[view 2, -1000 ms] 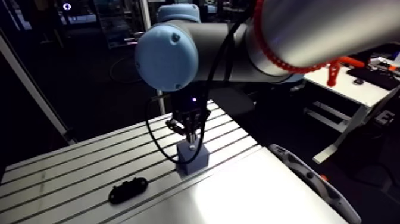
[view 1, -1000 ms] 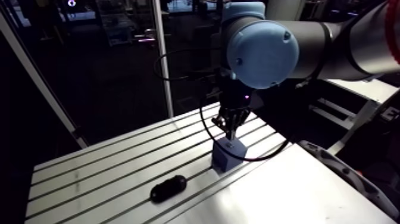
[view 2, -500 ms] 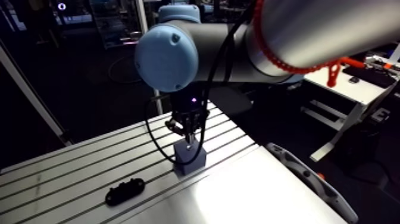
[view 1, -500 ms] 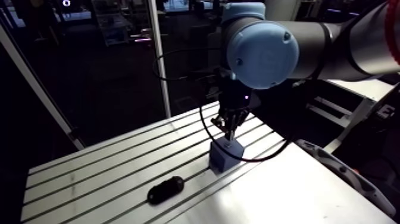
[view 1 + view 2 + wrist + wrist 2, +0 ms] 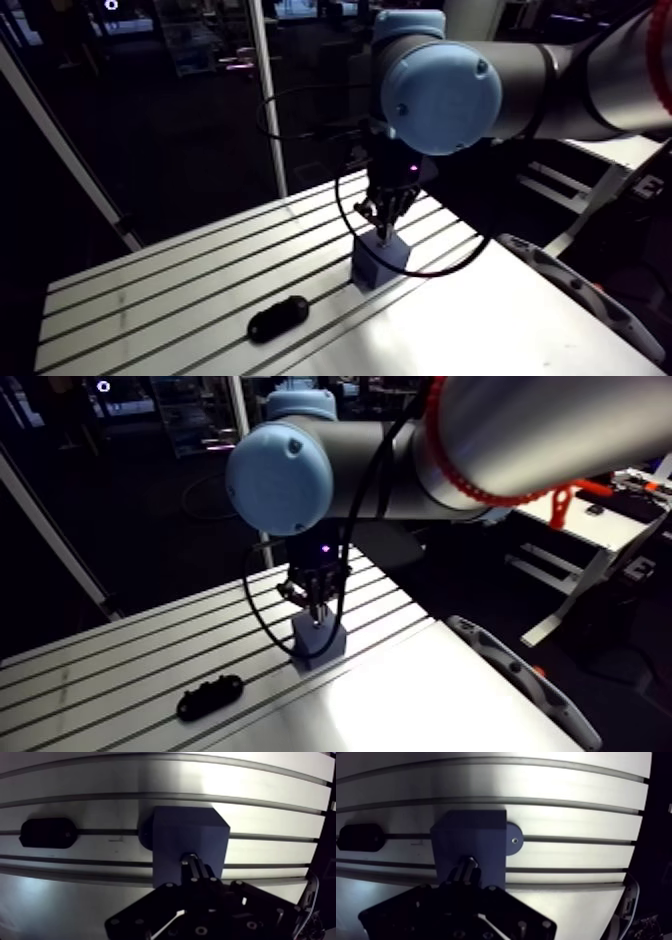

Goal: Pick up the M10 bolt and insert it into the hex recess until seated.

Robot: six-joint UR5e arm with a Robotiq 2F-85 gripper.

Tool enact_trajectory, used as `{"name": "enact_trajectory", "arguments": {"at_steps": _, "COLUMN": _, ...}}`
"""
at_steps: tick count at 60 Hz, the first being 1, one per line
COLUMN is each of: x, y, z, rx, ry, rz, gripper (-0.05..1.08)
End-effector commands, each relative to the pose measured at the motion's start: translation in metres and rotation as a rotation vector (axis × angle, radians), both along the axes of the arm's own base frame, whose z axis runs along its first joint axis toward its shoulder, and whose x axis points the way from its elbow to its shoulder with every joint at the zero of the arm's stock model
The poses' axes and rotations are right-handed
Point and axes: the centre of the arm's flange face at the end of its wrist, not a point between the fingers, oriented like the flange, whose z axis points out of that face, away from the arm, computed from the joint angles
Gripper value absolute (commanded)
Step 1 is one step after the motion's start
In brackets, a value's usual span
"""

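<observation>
My tool [image 5: 196, 874] is closed on the M10 bolt [image 5: 467, 863]. In the wrist view the two fingers come together around a short grey shank, and its lower end stands right at the top face of the dark blue block [image 5: 190, 834]. I see no gap between bolt and block. The hex recess is hidden under the bolt and the fingers, so I cannot tell whether the bolt is entering it or only resting on the face. Which end of the bolt points down I cannot make out either.

The relation that matters to me is straight down. The bolt's long axis runs along the tool's own axis, upright as far as the arm view shows, and the block lies directly beneath it, not off to either side. I judge the coming move to be a plain push down that axis, perhaps with a small turn so the hex flats line up.

A round tab [image 5: 513, 841] juts from the side of the block. On the slotted surface [image 5: 150, 290] the block sits toward the right. A black oval piece [image 5: 279, 317] lies to its left and nearer, well apart and out of the way.
</observation>
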Motion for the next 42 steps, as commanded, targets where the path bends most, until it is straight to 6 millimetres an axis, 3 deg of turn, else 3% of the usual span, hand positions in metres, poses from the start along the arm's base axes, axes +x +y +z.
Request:
{"name": "enact_trajectory", "arguments": {"at_steps": 1, "x": 0.0010, "y": -0.0007, "z": -0.0022, "rx": -0.002, "ry": -0.004, "rz": -0.001, "gripper": 1.08}}
{"name": "enact_trajectory", "arguments": {"at_steps": 42, "x": 0.0012, "y": -0.0005, "z": -0.0058, "rx": -0.004, "ry": -0.011, "rz": 0.000, "gripper": 1.08}}
